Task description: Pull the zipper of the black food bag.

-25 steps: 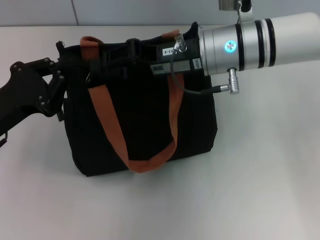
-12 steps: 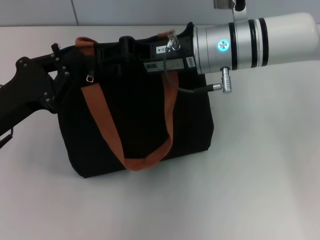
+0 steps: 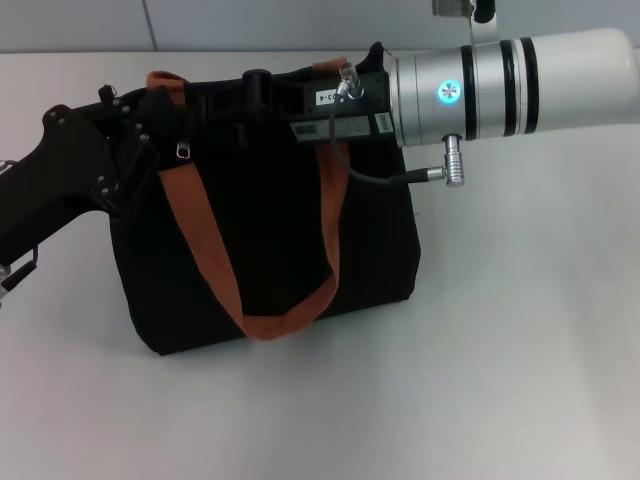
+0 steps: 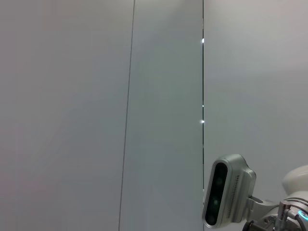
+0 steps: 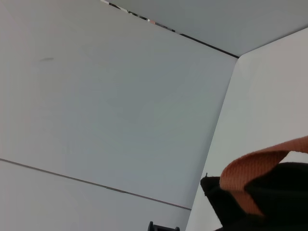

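One zipper pull shows in the head view, a small silver tab hanging on the near face of the bag close to its top left corner, just beside the left gripper. There is one bag, a big boxy black fabric tote standing upright on the table, in the middle of the view and a little to the left. It has two brown-orange straps: one strap hangs down the near face in a long loop, and the other rises at the top left edge. Two arms are at the bag's top. The left gripper, black, comes in from the left and sits against the upper left corner by the pull; whether its claw is wide, narrow or holding anything cannot be told. The right gripper, on a white arm with a lit blue ring, reaches in from the right along the top edge; its claw cannot be told either. The right wrist view shows a strap end over black fabric. The table is plain white, with pale grey wall panels behind it.
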You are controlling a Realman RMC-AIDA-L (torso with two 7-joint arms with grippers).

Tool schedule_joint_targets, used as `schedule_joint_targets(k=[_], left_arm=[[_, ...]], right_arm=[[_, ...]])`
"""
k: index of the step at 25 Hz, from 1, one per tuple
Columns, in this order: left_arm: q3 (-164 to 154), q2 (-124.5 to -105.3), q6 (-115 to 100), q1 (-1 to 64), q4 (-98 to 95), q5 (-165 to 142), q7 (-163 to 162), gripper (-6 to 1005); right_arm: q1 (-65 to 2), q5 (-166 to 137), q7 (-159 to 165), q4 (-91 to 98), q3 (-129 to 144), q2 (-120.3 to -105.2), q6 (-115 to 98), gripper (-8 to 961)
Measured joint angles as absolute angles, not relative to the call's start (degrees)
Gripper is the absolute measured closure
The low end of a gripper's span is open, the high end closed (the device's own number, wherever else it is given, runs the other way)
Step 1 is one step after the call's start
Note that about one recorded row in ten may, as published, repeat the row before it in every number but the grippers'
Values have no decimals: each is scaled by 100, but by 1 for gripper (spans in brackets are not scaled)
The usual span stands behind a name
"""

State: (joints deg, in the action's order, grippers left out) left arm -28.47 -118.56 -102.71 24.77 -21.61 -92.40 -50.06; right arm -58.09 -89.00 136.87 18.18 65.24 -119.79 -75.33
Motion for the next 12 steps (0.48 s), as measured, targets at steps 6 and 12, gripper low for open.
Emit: schedule_joint_targets(k=[6, 12], left_arm=[[-2848, -11856, -10262, 2480, -2161, -9242, -5025, 950], [-2841, -11858, -10259, 2439, -2162, -9211, -5008, 950]], right_arm=[[-5823, -8894, 13609, 1803, 6602, -11979, -7519, 646], [-5826, -8894, 13579, 1797, 6625, -11981, -7503, 646]])
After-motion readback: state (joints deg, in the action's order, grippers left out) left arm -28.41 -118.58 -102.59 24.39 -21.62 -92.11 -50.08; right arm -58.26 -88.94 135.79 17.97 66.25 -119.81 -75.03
